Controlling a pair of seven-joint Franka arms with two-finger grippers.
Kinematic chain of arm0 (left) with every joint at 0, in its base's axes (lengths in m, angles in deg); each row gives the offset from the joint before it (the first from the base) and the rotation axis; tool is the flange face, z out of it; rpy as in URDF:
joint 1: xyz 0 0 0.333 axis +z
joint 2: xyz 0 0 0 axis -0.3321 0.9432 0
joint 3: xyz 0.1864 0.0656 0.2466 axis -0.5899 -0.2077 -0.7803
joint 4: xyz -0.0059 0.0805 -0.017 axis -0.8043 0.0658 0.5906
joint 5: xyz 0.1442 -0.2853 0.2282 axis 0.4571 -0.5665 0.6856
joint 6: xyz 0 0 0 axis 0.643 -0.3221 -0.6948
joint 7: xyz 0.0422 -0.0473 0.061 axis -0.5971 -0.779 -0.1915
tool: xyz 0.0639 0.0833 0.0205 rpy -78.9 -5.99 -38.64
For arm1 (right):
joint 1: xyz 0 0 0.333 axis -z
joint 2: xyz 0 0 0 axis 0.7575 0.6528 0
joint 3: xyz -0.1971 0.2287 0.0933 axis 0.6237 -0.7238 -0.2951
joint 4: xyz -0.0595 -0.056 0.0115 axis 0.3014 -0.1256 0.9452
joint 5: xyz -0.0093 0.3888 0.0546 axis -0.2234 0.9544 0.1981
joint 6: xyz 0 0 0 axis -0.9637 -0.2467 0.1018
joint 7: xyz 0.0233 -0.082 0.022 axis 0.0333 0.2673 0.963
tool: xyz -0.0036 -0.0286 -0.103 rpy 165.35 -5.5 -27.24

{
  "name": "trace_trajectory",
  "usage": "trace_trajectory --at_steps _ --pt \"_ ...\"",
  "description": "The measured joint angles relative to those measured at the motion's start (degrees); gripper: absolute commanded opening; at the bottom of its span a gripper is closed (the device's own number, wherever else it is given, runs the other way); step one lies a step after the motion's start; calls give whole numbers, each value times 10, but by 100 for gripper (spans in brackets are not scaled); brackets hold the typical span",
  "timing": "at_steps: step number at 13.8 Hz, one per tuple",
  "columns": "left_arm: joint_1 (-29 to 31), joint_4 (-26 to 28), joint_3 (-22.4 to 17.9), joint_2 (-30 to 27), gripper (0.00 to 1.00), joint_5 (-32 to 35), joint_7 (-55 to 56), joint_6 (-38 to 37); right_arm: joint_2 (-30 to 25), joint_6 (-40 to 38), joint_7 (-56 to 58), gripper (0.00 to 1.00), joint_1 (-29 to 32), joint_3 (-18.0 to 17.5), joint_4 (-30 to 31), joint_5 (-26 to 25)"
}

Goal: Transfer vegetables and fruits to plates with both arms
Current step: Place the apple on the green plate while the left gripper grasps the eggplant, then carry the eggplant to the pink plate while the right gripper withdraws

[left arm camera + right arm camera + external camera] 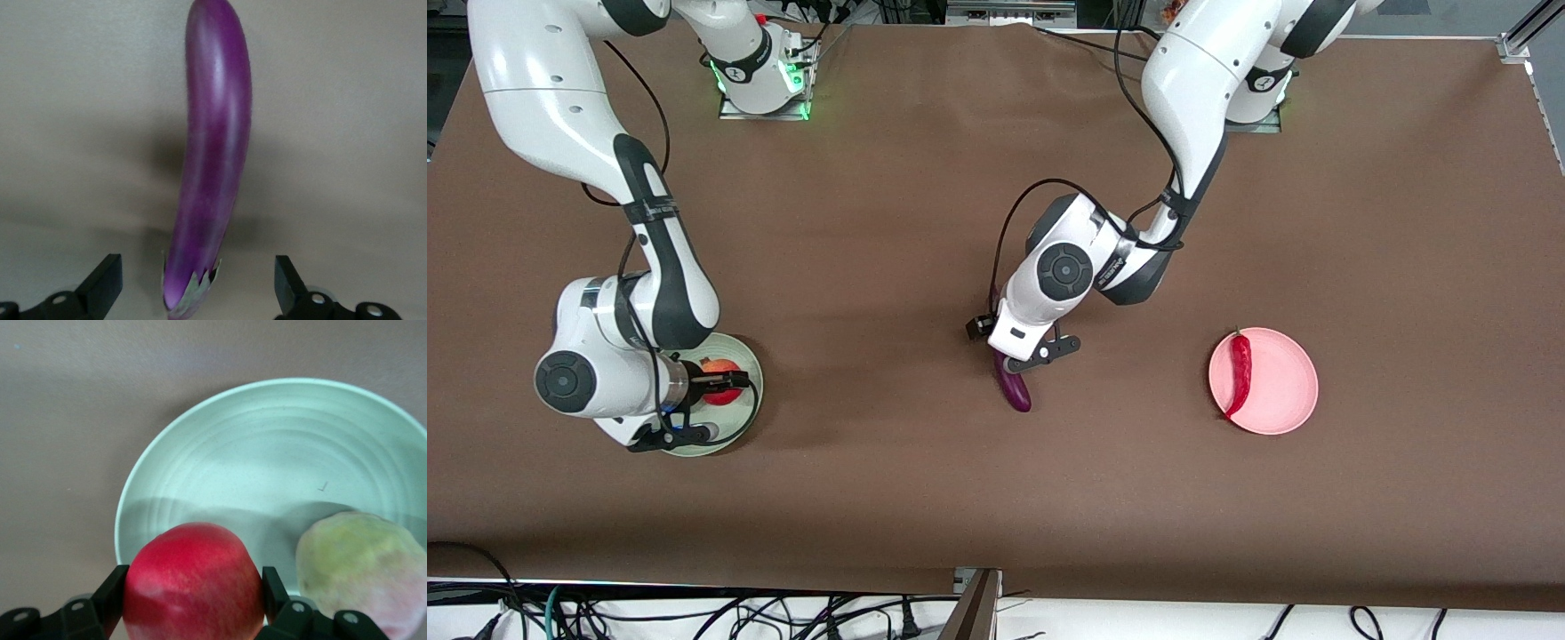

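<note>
Even overhead light, soft shadows under both arms on the worktop (925,498); eggplant (212,160) shows slight sheen, wrist views mildly soft.

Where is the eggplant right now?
The eggplant lies on the bare table mid-table, under the open left gripper, well short of the pink plate.

A brown table (925,498) fills the scene, with black cables (694,613) along its near edge.
</note>
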Motion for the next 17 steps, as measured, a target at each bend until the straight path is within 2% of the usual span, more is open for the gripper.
trace_trajectory --at_steps 1,2,3,4,5,6,7,8,11,14,17 --pt "0 -5 -1 4 79 0 0 1 6 8 0 27 1 1 0 -1" --pt "-1 -8 -1 9 79 0 0 3 12 15 0 45 3 2 0 -1" --pt "-4 -8 -1 15 79 0 0 10 11 15 0 90 5 2 -1 -1" --pt "-8 -8 -1 21 79 0 0 17 12 16 -1 100 6 2 -1 -1" --pt "-12 -9 -1 28 71 0 0 24 12 18 -1 100 8 2 -1 -1" --pt "-15 -9 -1 32 46 0 0 28 12 19 -1 100 9 3 -4 -1" --pt "-17 -10 -1 35 15 0 0 30 9 20 -1 100 10 3 -9 -1" --pt "-17 -11 -1 36 0 0 0 31 1 21 -1 100 10 3 -15 -1" --pt "-16 -17 -8 36 0 0 0 31 -54 0 -1 100 10 0 -25 -1" --pt "-8 -24 -15 35 0 0 -1 27 -124 -78 -1 100 8 -4 -28 -1" --pt "16 -34 -22 28 0 0 -35 -23 -187 -159 -1 100 8 -5 -33 -1"
